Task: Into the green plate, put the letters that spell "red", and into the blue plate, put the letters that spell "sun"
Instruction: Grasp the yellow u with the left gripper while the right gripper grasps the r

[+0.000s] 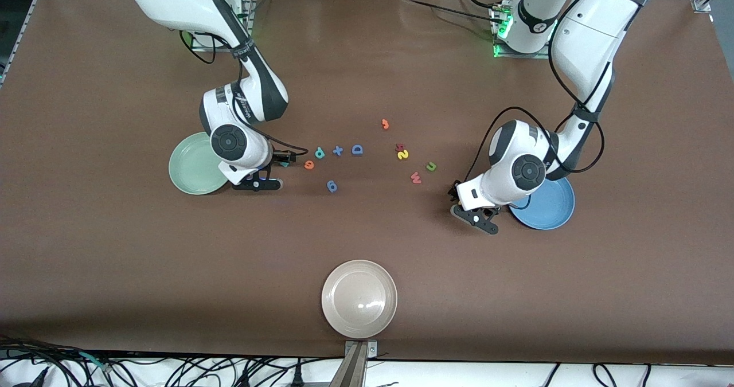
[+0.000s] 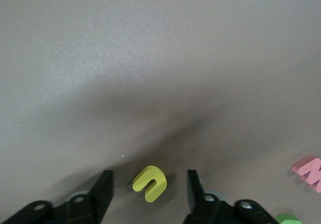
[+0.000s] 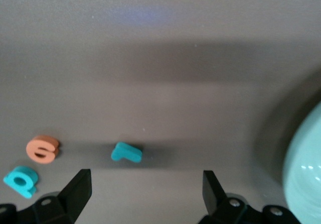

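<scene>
A round mint-green plate point(image 1: 192, 166) is sitting at the right arm's end of the table, a sky-blue plate point(image 1: 550, 206) at the left arm's end. Between the plates, foam letters are lying flat: teal r point(image 3: 126, 152), orange e point(image 1: 309, 164), teal d point(image 1: 319, 152), yellow s point(image 1: 402, 155), olive n point(image 1: 430, 167). Yellow u point(image 2: 149, 183) is lying just beside the blue plate.

Both of my arms wear glossy white shells with dark grey bands at the joints. Each wrist carries a round black cap, and black cables loop loosely from forearm to wrist on both. The left hand point(image 1: 475, 215) and the right hand point(image 1: 257, 184) are black, with flat black fingers point(image 3: 76, 189) and small silver screws at their roots. A green light glows at the left arm's base.
</scene>
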Action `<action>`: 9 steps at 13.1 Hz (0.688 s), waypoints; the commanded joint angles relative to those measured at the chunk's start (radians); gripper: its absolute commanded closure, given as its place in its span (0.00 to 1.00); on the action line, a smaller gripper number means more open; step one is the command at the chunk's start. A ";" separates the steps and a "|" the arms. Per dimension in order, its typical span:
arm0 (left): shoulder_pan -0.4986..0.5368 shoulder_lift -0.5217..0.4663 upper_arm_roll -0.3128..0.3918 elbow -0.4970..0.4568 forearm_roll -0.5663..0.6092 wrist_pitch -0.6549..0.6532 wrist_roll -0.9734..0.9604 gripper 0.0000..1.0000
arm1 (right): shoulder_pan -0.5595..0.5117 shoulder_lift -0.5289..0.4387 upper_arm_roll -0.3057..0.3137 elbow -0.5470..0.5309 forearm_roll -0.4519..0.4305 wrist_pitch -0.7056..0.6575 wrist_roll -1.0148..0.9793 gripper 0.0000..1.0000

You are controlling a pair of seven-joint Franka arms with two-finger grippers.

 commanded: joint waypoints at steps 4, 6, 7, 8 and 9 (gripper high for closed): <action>-0.014 -0.014 0.001 -0.031 0.011 0.013 0.011 0.34 | 0.035 0.054 -0.001 0.003 0.085 0.073 0.021 0.08; -0.014 -0.006 0.001 -0.031 0.011 0.013 0.011 0.49 | 0.035 0.056 -0.001 0.000 0.083 0.070 0.019 0.17; -0.014 -0.001 0.002 -0.029 0.011 0.013 0.013 0.57 | 0.035 0.056 -0.001 0.001 0.083 0.068 0.019 0.23; -0.014 -0.001 0.002 -0.029 0.011 0.013 0.014 0.63 | 0.033 0.056 -0.003 0.000 0.083 0.068 0.018 0.27; -0.014 -0.001 0.002 -0.029 0.012 0.013 0.014 0.72 | 0.032 0.056 -0.003 0.000 0.083 0.067 0.018 0.32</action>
